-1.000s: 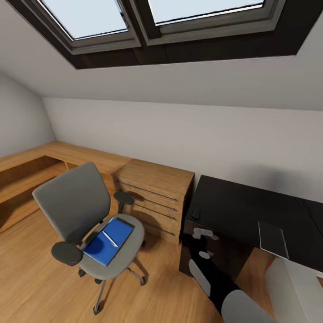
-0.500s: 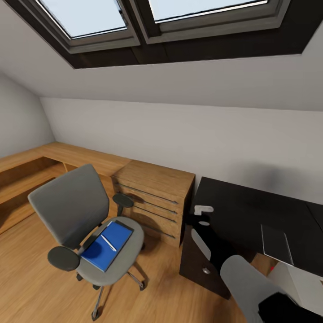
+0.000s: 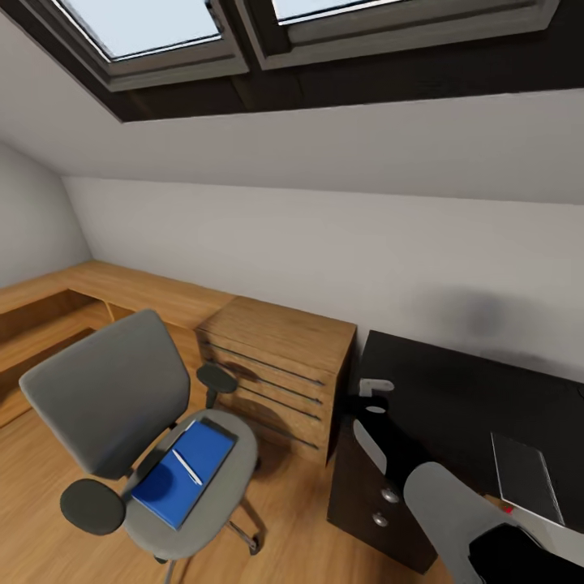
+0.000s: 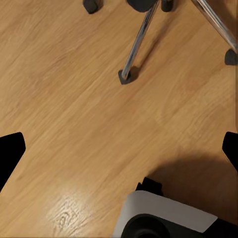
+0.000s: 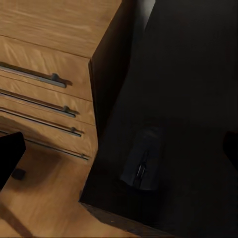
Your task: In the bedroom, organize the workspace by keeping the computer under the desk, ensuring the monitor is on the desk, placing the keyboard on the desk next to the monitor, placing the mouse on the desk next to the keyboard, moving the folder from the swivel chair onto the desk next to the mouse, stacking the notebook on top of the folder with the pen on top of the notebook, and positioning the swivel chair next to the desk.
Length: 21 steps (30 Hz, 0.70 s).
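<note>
The grey swivel chair [image 3: 113, 389] stands at the left on the wood floor. The blue folder [image 3: 182, 474] lies on its seat, and the thin pale pen [image 3: 187, 468] rests on the folder. At the right is the black desk [image 3: 454, 397]; a flat grey notebook [image 3: 527, 477] lies on it. My right gripper [image 3: 367, 399] hovers over the desk's near left corner. In the right wrist view it [image 5: 124, 144] is open, directly above the black mouse [image 5: 142, 163]. My left gripper [image 4: 124, 144] hangs open over the floor by the chair's chrome leg [image 4: 136, 44].
A light wooden dresser [image 3: 276, 365] with bar handles stands between chair and desk, a narrow gap from the desk's side. A low wooden ledge [image 3: 89, 284] runs along the left wall. Silver-knobbed desk drawers [image 3: 389, 496] face me. Skylights [image 3: 243, 32] sit in the sloped ceiling.
The whole view has shifted and the chair looks nearer, so the camera moved. My right gripper rose from in front of the desk drawers to above the desk corner.
</note>
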Available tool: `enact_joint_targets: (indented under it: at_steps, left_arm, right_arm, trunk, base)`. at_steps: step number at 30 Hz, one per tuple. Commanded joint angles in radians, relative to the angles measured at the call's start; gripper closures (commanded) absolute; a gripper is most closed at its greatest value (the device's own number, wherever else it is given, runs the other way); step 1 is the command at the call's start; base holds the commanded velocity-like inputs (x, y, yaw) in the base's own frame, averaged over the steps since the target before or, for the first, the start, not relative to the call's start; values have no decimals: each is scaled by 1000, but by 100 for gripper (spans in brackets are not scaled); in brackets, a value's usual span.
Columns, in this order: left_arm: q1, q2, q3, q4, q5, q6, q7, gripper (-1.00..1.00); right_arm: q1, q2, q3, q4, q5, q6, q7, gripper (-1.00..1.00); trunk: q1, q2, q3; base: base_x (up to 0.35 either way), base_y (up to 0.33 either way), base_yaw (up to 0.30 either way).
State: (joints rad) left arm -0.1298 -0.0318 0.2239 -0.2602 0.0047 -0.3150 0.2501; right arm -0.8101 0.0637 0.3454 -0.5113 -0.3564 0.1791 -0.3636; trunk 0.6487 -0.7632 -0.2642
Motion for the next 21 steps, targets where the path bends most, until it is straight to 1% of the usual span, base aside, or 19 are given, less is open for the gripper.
enact_joint_targets:
  at_steps: [1,11,16,19,20,21]
  left_arm:
    - [-1,0,0,1,1,-3,3,-100]
    - [-1,0,0,2,1,-3,3,-100]
    - [-1,0,0,3,1,-3,4,-100]
    - [-1,0,0,3,1,-3,4,-100]
    - [-1,0,0,3,1,-3,4,-100]
    - [-1,0,0,3,1,-3,4,-100]
  right_arm:
    - [-1,-3,8,3,-7,5,-9,-100]
    - [-13,-15,6,57,-9,6,-9,-100]
    - [-18,-32,3,64,-12,7,-9,-100]
    - [-20,-39,-18,67,-13,8,-10,-100]
    - [-20,-43,-41,71,-13,8,-10,-100]
    - [-21,-55,-104,90,-13,8,-9,-100]
  trunk:
    - [1,-1,-1]
    - [1,-1,-1]
    - [1,-1,-1]
    - [1,-1,-1]
    - [1,-1,-1]
    - [1,-1,-1]
  base:
    - [285,0,0]
    - [290,0,0]
    - [255,0,0]
    - [85,0,0]
    - [43,0,0]
    - [18,0,0]
